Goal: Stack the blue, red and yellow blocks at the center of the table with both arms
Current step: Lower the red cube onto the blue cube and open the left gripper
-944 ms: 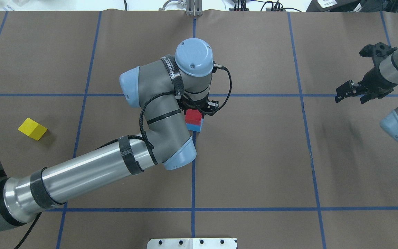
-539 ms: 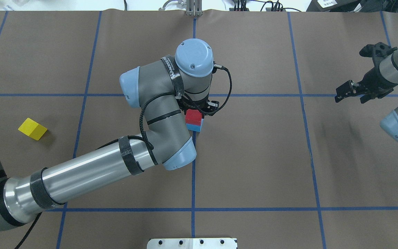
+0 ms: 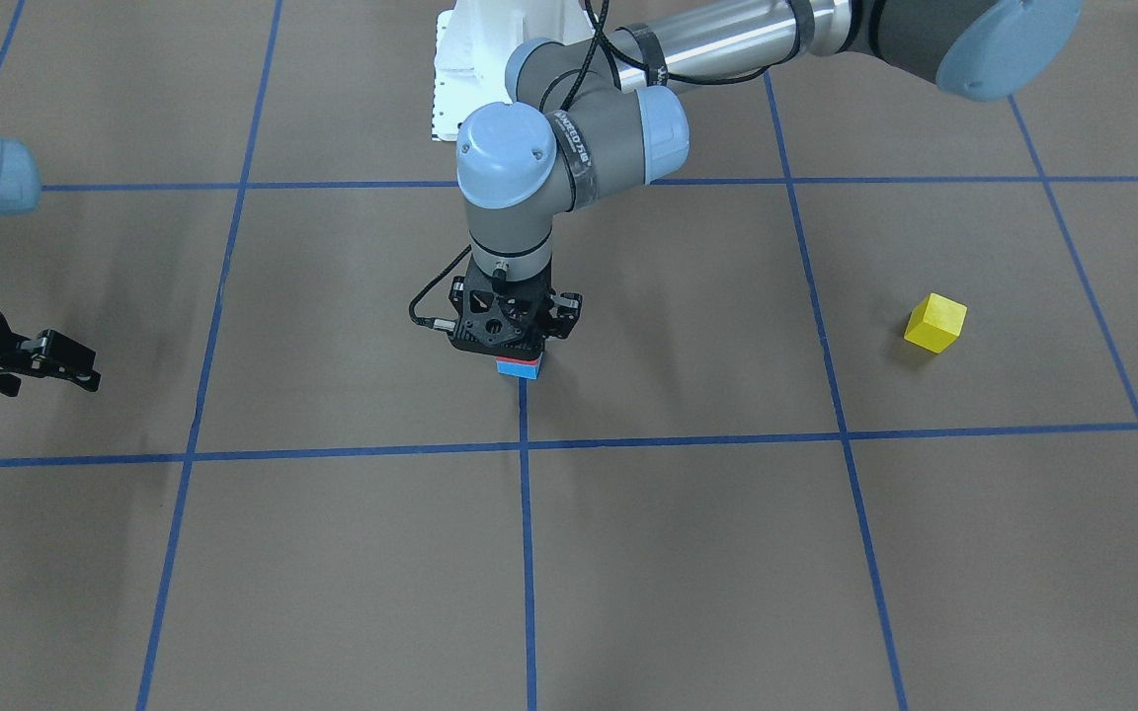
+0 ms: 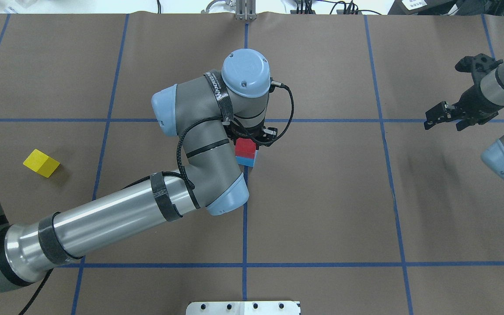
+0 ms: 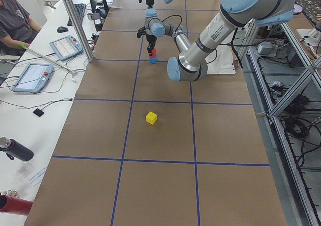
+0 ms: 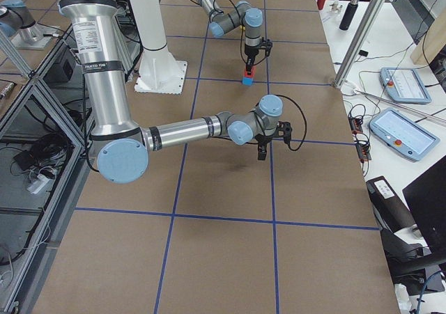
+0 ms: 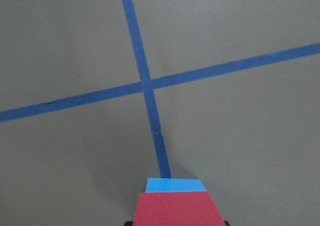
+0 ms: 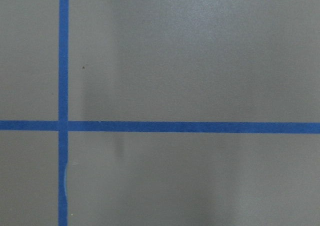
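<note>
A red block (image 4: 245, 148) sits on a blue block (image 4: 246, 161) at the table's center, by the crossing of the blue tape lines. My left gripper (image 4: 248, 144) points straight down and is shut on the red block (image 7: 180, 210), whose blue block (image 7: 176, 185) shows just under it in the left wrist view. The stack also shows below the gripper body in the front view (image 3: 518, 367). A yellow block (image 4: 41, 163) lies alone far out on my left side. My right gripper (image 4: 445, 121) is open and empty, hovering far to the right.
Brown paper with a blue tape grid (image 4: 245, 218) covers the table. The robot's white base plate (image 4: 243, 307) is at the near edge. The right wrist view shows only bare paper and tape lines (image 8: 160, 127).
</note>
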`<state>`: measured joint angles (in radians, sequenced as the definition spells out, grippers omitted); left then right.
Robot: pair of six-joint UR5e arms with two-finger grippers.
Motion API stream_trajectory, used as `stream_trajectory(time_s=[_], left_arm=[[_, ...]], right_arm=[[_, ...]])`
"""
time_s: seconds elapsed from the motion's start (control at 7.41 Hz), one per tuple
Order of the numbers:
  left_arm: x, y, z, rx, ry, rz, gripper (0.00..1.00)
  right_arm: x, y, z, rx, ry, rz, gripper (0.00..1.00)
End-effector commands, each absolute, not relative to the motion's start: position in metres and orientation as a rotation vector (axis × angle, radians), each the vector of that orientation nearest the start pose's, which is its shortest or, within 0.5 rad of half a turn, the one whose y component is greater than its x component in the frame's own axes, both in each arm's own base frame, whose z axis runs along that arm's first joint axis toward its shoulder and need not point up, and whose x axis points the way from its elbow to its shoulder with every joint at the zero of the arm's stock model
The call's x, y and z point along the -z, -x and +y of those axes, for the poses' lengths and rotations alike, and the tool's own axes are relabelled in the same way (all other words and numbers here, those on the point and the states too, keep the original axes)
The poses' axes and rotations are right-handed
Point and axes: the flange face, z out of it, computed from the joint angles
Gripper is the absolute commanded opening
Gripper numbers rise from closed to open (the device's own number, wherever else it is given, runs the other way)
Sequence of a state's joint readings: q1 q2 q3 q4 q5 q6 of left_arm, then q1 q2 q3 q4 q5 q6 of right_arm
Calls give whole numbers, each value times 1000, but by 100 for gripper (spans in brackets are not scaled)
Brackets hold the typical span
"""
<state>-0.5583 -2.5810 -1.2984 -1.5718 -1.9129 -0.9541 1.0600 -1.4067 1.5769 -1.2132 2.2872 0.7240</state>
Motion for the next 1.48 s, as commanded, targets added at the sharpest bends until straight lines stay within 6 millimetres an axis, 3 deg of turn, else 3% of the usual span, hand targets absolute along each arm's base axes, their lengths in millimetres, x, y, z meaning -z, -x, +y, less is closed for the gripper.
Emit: stream_trajectory(time_s=[0.0, 0.27, 0.4, 0.54, 0.94, 1.08, 1.21, 1.35], left_arm=[[-128, -615, -502, -181, -133, 790, 0], [-129, -616, -501, -190, -135, 788, 45], [-129, -616, -501, -189, -137, 788, 78], [-129, -616, -501, -189, -137, 788, 99], [-125, -615, -500, -192, -139, 793, 99], [-114, -606, -497, -195, -150, 813, 99], [-111, -582, -485, -195, -148, 822, 100], [-125, -537, -468, -204, -124, 839, 100]], right_arm=[[-530, 224, -539, -10, -8, -862, 100], [-530, 224, -539, -11, -7, -861, 100], [-530, 224, -539, -11, -7, -861, 100], [-530, 224, -539, -10, -8, -862, 100], [-529, 225, -540, -9, -9, -862, 100], [-529, 225, -540, -8, -10, -863, 100], [-529, 225, -540, -10, -9, -863, 100], [-529, 225, -540, -10, -9, -863, 100]])
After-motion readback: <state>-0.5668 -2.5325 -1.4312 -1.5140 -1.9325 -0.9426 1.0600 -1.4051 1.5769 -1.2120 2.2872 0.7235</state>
